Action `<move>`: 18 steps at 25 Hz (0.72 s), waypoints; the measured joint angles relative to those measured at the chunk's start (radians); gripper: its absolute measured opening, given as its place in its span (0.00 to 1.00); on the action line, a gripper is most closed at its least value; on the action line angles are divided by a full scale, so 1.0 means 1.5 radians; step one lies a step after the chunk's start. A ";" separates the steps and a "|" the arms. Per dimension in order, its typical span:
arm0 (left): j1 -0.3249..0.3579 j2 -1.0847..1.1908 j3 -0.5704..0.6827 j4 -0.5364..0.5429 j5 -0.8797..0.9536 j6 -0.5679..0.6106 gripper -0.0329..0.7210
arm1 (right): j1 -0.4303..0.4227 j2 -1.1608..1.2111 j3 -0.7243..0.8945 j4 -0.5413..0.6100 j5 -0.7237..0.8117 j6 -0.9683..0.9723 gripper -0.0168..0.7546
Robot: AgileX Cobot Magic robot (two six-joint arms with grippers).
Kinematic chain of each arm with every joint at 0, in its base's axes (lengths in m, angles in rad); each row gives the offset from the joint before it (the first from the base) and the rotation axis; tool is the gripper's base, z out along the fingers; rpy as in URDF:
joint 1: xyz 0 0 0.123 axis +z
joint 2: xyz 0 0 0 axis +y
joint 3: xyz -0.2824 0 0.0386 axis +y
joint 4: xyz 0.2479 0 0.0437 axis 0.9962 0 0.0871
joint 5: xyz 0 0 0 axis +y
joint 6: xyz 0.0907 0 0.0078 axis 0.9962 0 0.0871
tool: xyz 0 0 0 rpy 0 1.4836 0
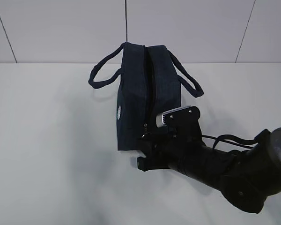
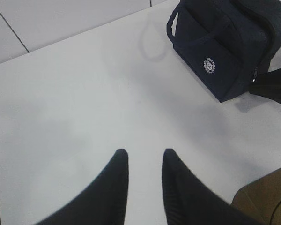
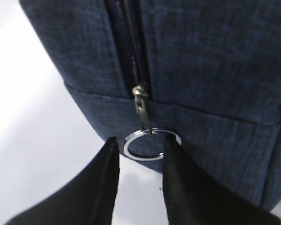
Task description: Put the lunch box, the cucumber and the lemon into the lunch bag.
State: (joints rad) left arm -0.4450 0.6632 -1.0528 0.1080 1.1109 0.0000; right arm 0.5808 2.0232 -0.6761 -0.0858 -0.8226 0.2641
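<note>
The dark navy lunch bag (image 1: 136,89) stands on the white table with its two loop handles hanging to the sides. It also shows in the left wrist view (image 2: 220,51) and fills the right wrist view (image 3: 210,70). Its zipper slider (image 3: 139,93) sits low on the near end face, and the silver ring pull (image 3: 143,157) hangs below it. My right gripper (image 3: 140,143) is open at that end of the bag (image 1: 147,137), with the ring between its fingertips and the right finger overlapping the ring's edge. My left gripper (image 2: 143,152) is open and empty over bare table. The lunch box, cucumber and lemon are out of view.
The white table (image 2: 61,108) has its rounded corner and left edge in the left wrist view. A brown surface (image 2: 267,197) shows at that view's lower right. A tiled wall (image 1: 61,28) stands behind the table. The bag's white emblem (image 2: 210,65) faces the left side.
</note>
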 joint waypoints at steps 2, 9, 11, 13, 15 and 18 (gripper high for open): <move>0.000 0.000 0.000 0.000 0.000 0.000 0.28 | 0.000 0.000 0.000 0.010 0.000 0.000 0.36; 0.000 0.000 0.000 0.002 0.000 0.000 0.28 | 0.000 0.000 -0.001 0.031 0.002 -0.002 0.36; 0.000 0.000 0.000 0.002 0.000 0.000 0.28 | 0.000 0.000 -0.007 0.033 0.004 -0.002 0.36; 0.000 0.000 0.000 0.002 0.000 0.000 0.28 | 0.000 0.000 -0.010 0.034 0.004 -0.002 0.36; 0.000 0.000 0.000 0.002 0.000 0.000 0.28 | 0.000 0.000 -0.011 0.034 0.004 -0.002 0.36; 0.000 0.000 0.000 0.002 0.000 0.000 0.28 | 0.000 0.000 -0.013 0.027 0.005 -0.003 0.36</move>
State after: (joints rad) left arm -0.4450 0.6632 -1.0528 0.1104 1.1109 0.0000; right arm 0.5808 2.0232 -0.6953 -0.0451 -0.8153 0.2602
